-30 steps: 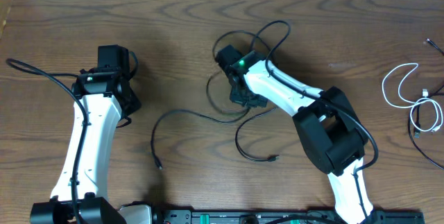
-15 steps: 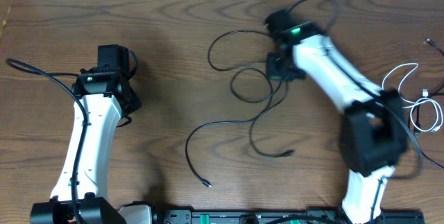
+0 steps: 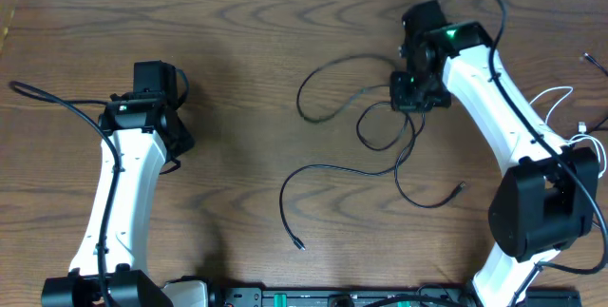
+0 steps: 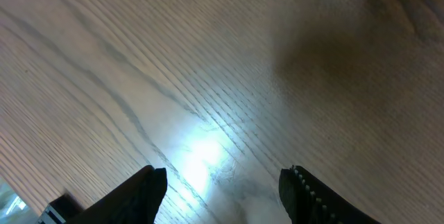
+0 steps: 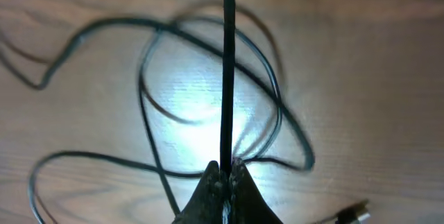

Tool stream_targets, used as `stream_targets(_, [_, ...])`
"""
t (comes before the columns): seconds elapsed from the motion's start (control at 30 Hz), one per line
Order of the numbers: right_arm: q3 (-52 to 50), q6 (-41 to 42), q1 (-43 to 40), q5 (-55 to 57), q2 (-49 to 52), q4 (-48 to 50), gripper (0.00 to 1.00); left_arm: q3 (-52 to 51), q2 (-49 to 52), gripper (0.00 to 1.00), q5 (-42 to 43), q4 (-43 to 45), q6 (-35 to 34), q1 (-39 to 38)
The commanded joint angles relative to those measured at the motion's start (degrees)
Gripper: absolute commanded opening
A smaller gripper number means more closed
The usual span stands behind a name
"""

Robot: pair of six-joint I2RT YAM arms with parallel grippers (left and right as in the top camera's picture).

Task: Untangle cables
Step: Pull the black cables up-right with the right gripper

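Wooden table point(image 3: 247, 50) now shows right hand point(image 5: 223, 175) dragging black cables point(image 5: 226, 64) farther right.

Left arm point(image 3: 119, 193): extended forward on its own side, gripper aimed downward. Left gripper point(image 4: 225, 182): fingers point(image 4: 142, 189) parted, nothing between them. Right arm point(image 3: 503, 107): reaching forward and angled inward. Right gripper point(image 5: 225, 172): fingers pressed together, pinching a black cable point(image 5: 226, 57).
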Motion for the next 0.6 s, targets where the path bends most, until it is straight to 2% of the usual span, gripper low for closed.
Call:
stream_targets(0.0, [-3.43, -1.9, 0.5, -3.34, 0.44, -0.2, 0.01, -0.81, -0.24, 0.58, -0.37, -0.02, -0.57, 0.09])
stream_targets(0.2, [-8.39, -4.2, 1.18, -9.29, 0.44, -0.61, 0.03, -0.81, -0.24, 0.58, -0.37, 0.0, -0.57, 0.09])
stream_targets(0.3, [-9.6, -3.32, 1.4, -4.07, 0.44, -2.36, 0.01, -0.81, -0.24, 0.58, -0.37, -0.02, -0.55, 0.09])
stream_targets(0.43, [-11.17, 2.47, 1.38, 5.84, 0.44, -3.19, 0.02, -0.81, -0.24, 0.58, -0.37, -0.02, -0.55, 0.09])
stream_targets(0.5, [-12.2, 2.56, 1.33, 6.29, 0.44, -3.06, 0.12, -0.81, -0.24, 0.58, -0.37, -0.02, -0.57, 0.09])
stream_targets(0.57, [-13.81, 3.58, 1.33, 6.29, 0.44, -2.38, 0.13, -0.81, -0.24, 0.58, -0.35, 0.02, -0.57, 0.09])
